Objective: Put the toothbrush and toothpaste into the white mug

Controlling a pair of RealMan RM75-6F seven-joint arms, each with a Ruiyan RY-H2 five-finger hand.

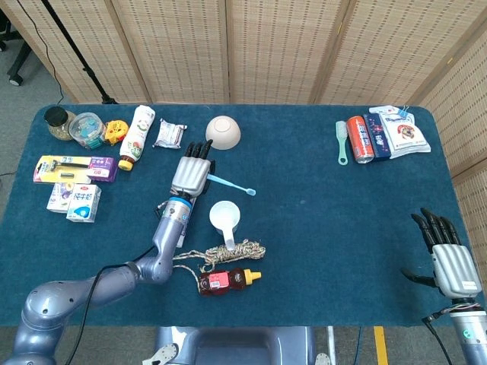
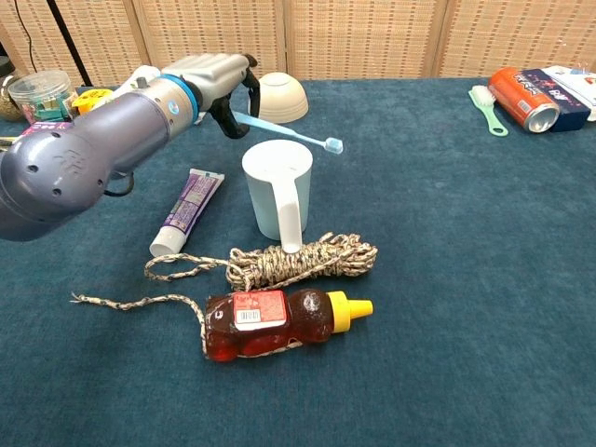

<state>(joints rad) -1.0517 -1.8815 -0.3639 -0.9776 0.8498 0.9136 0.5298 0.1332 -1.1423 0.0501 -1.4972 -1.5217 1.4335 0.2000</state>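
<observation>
My left hand (image 1: 191,171) (image 2: 216,82) holds a light blue toothbrush (image 1: 230,185) (image 2: 291,129) by its handle, lifted off the cloth, with the brush head pointing right above the white mug (image 1: 224,217) (image 2: 277,189). The mug stands upright with its handle toward me. A purple and white toothpaste tube (image 2: 187,209) lies flat on the cloth just left of the mug; my arm hides it in the head view. My right hand (image 1: 447,257) hovers open above the table's near right edge, far from everything.
A coil of rope (image 2: 293,260) and a honey bottle (image 2: 279,321) lie in front of the mug. A beige bowl (image 1: 223,131) sits upside down behind it. Boxes, jars and a bottle (image 1: 136,135) fill the left side; a can (image 1: 359,138) and green brush (image 1: 342,142) sit far right.
</observation>
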